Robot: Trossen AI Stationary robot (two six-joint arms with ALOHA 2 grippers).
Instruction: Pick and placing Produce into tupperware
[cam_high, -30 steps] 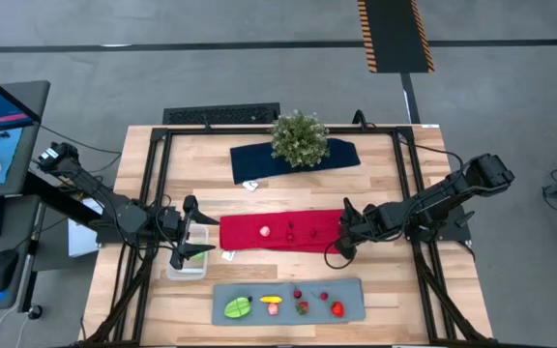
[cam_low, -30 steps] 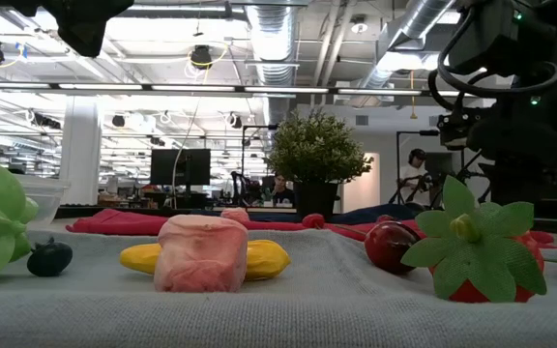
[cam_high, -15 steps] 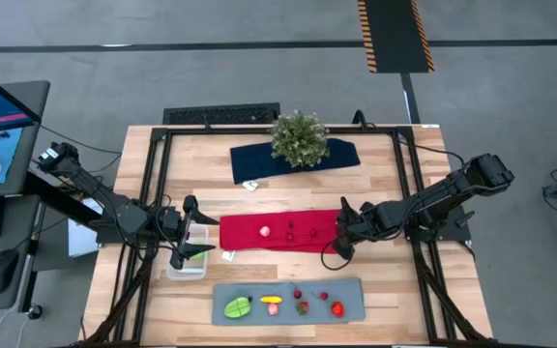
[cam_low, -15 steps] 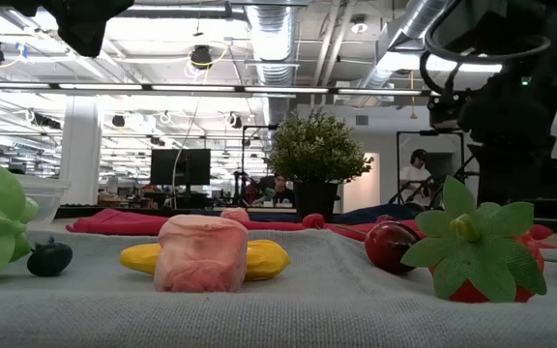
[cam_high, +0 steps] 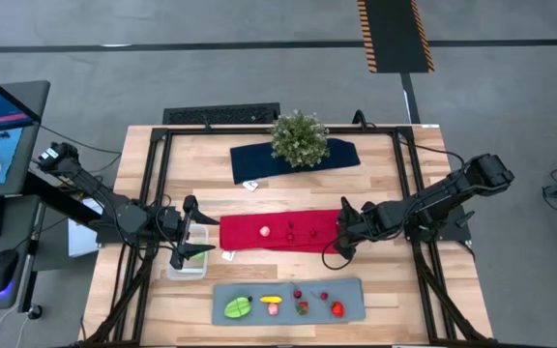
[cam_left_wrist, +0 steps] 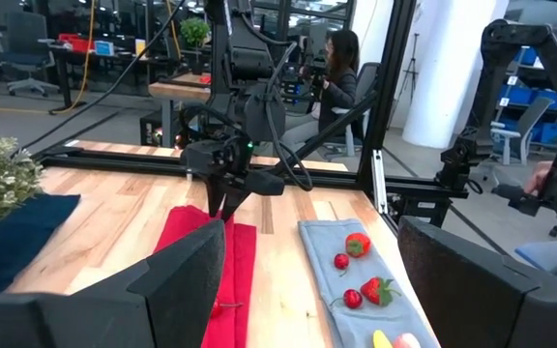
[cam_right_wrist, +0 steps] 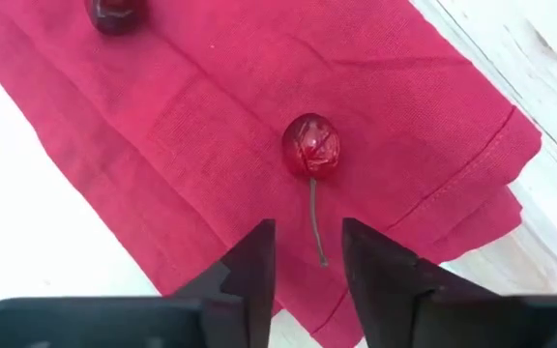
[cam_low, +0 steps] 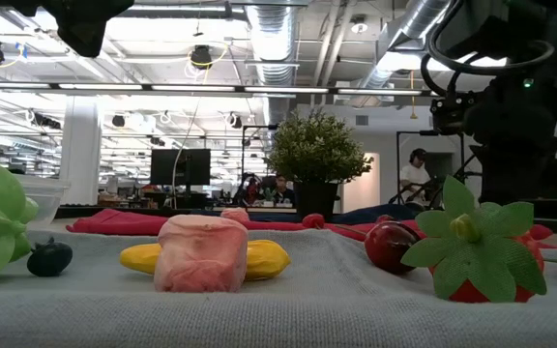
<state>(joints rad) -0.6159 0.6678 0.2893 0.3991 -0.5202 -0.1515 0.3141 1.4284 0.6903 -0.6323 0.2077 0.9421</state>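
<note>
A red cloth (cam_high: pixel 278 232) lies mid-table with a pink piece (cam_high: pixel 265 231) and two cherries (cam_high: pixel 314 231) on it. My right gripper (cam_right_wrist: pixel 309 266) points down over the cloth's right end. It is open, and its fingers stand on either side of the free end of one cherry's stem (cam_right_wrist: pixel 315 227). That cherry (cam_right_wrist: pixel 310 145) rests on the cloth. More produce lies on the grey mat (cam_high: pixel 351 302): a green leafy piece (cam_high: pixel 238 307), a yellow one (cam_high: pixel 271 300) and strawberries (cam_high: pixel 337 309). My left gripper (cam_high: pixel 199 235) waits open and level over the clear tupperware (cam_high: pixel 184 271).
A potted plant (cam_high: pixel 300 138) stands on a dark blue cloth (cam_high: pixel 249 159) at the far middle. A black frame (cam_high: pixel 158 174) runs around the table's edges. Bare wood lies between the red cloth and the grey mat. A person (cam_left_wrist: pixel 341 58) sits beyond the table.
In the low view my right arm has shifted its pose slightly over the red cloth's right end. The produce lies as before.
</note>
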